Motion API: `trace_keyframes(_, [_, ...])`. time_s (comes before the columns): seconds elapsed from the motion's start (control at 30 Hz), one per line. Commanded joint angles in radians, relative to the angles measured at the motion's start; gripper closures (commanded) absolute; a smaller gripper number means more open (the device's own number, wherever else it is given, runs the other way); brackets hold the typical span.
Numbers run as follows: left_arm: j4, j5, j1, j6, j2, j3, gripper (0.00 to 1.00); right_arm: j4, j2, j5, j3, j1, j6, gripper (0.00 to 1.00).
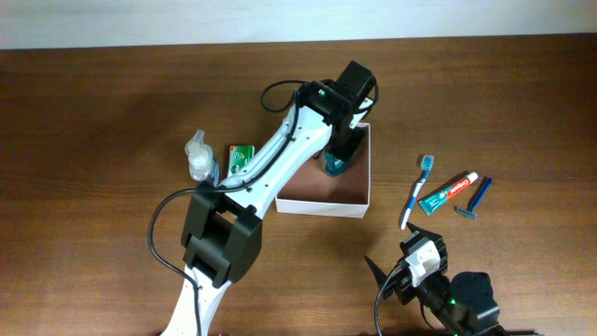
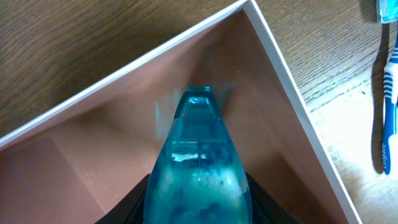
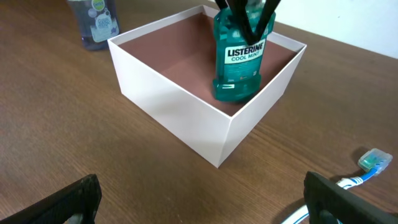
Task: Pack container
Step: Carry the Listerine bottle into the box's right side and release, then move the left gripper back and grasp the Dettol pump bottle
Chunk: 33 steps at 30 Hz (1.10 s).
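The left tool [image 3: 249,25] is clenched on the neck of a teal mouthwash bottle [image 3: 239,59], which is held upright inside the container [image 3: 174,112]. From the right wrist view the bottle's base appears to be set on the reddish-brown floor, close to one white wall; firm contact cannot be confirmed. The container is placed near the middle of the worktop [image 1: 93,112], somewhat toward the far edge.

Just beside the container, on the side toward the left edge, a small green soap box [image 1: 242,156] and a clear spray bottle [image 1: 201,159] are seen. Between the container and the right edge, a toothbrush [image 1: 417,191], a toothpaste tube [image 1: 450,193] and a blue razor [image 1: 474,199] are laid close together. The right tool [image 1: 378,280] is held near the front edge with its fingers spread wide and nothing between them.

The step in hand is judged to be the placing of the mouthwash. Next, the bottle needs to be released and the left tool lifted straight up, so that the thin walls are not caught and the bottle is not tipped. Five items remain to be packed.
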Motion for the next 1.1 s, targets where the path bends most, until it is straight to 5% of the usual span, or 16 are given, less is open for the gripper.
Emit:
trace_keyframes(0.0, [0.035,-0.015,-0.018,-0.012,0.026,0.007,0.80,-0.001,-0.010,-0.008,-0.006,-0.008,0.012,0.01])
trace_keyframes(0.2, [0.055,-0.015,-0.032,-0.012,0.024,0.010,0.37,-0.001,-0.010,-0.008,-0.006,-0.008,0.012,0.01])
trace_keyframes(0.47, [-0.179,-0.056,-0.029,-0.012,0.006,0.163,0.07,-0.001,-0.010,-0.008,-0.006,-0.008,0.012,0.01])
trace_keyframes(0.77, [-0.574,-0.119,0.039,0.013,-0.055,0.526,0.01,-0.001,-0.010,-0.008,-0.006,-0.008,0.012,0.01])
trace_keyframes(1.07, [-0.574,-0.079,0.299,0.023,-0.169,0.484,0.01,-0.001,-0.010,-0.008,-0.006,-0.008,0.012,0.01])
